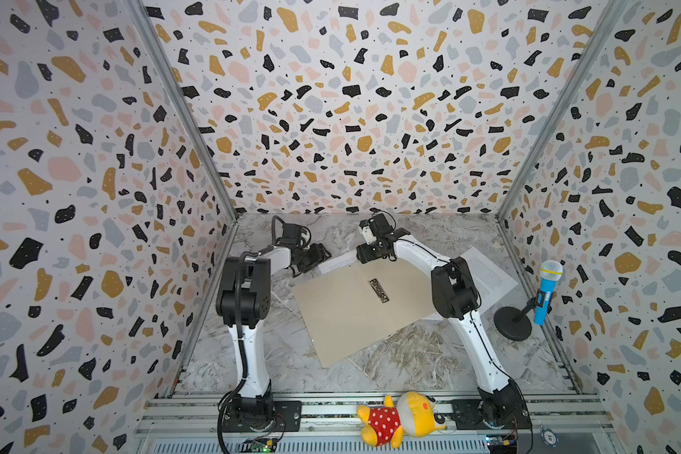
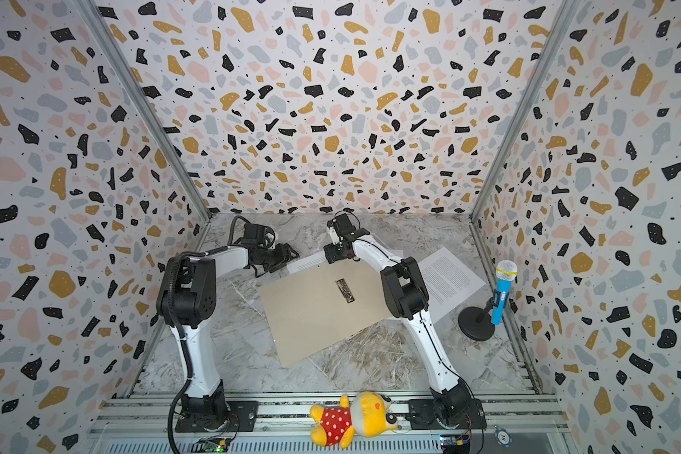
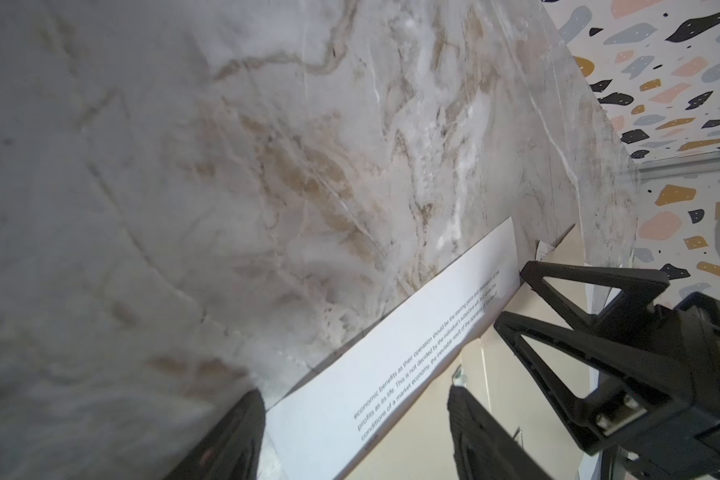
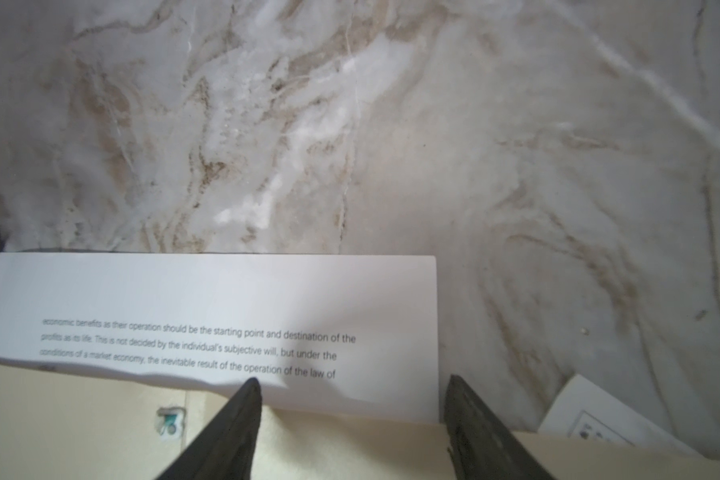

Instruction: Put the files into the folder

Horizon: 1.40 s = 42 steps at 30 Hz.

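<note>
Right claw (image 4: 352,380) open, empty, over the upper edge of the folder (image 1: 343,314). Left claw (image 3: 350,392) open too, just beside it. Folder lies open flat mid-frame on bench (image 1: 409,353) in both top views. 1 text sheet (image 1: 337,262) sticks out past its upper edge, 2nd text sheet (image 1: 488,275) lies at its right.

Printed on white sheet (image 4: 217,291), three lines, in part: "economic benefits as their operation should be the starting point and destination of the". Left unread: fine print on second sheet (image 1: 490,275).
</note>
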{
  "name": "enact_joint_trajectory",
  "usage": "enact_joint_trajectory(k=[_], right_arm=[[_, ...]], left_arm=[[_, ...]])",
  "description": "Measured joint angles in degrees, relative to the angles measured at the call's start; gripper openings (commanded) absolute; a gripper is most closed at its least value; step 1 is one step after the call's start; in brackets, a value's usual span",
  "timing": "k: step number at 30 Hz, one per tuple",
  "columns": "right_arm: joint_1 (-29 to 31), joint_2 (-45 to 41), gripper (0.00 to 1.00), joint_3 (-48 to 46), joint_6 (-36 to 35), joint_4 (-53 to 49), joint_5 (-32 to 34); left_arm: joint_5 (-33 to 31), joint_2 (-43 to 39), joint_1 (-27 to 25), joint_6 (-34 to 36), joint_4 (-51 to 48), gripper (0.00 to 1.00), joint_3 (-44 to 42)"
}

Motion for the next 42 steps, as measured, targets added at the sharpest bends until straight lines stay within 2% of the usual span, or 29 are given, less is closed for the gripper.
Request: enact_joint_trajectory(k=[6, 20, 33, 42], right_arm=[[-0.07, 0.00, 0.70, 0.00, 0.22, 0.00, 0.37], [-0.57, -0.02, 0.70, -0.07, 0.42, 0.02, -0.72], [-0.87, -0.15, 0.57, -0.74, 0.42, 0.66, -0.98], [-0.87, -0.24, 0.56, -0.98, 0.42, 0.87, -1.09]], left_arm=[[-0.07, 0.11, 0.26, 0.04, -0.24, 0.72, 0.37], [0.13, -3.23, 0.33, 1.36, 0.11, 0.73, -4.76], [2.54, -2.67, 0.63, 1.53, 0.90, 0.71, -4.72], [4.17, -2.16, 0.63, 1.53, 1.27, 0.71, -4.44]])
